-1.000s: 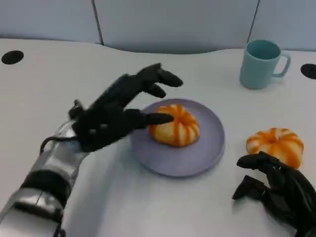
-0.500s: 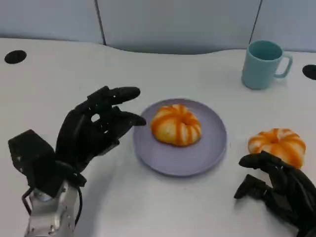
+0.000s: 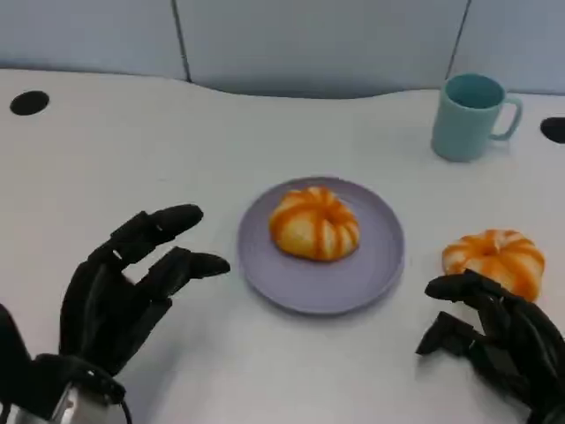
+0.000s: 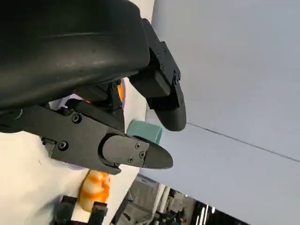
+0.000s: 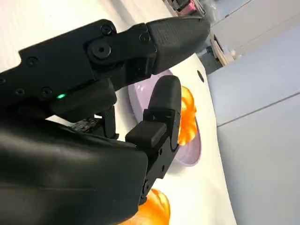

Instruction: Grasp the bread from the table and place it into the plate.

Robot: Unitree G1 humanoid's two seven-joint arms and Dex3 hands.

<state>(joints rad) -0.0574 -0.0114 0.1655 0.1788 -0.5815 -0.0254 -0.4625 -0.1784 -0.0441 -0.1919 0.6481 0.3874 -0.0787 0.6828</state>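
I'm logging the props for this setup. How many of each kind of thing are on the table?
Orange-striped round bread rolls: 2, one on the plate, one on the bare table
Round lilac plate: 1
Light teal mug: 1
Total: 4

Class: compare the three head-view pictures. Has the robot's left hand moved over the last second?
Yes. The left hand has drawn back from the plate toward the table's near edge, now empty and apart from it.

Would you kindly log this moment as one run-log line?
left hand: open, beside plate | bread: on plate | second bread: on table | right hand: empty, near it
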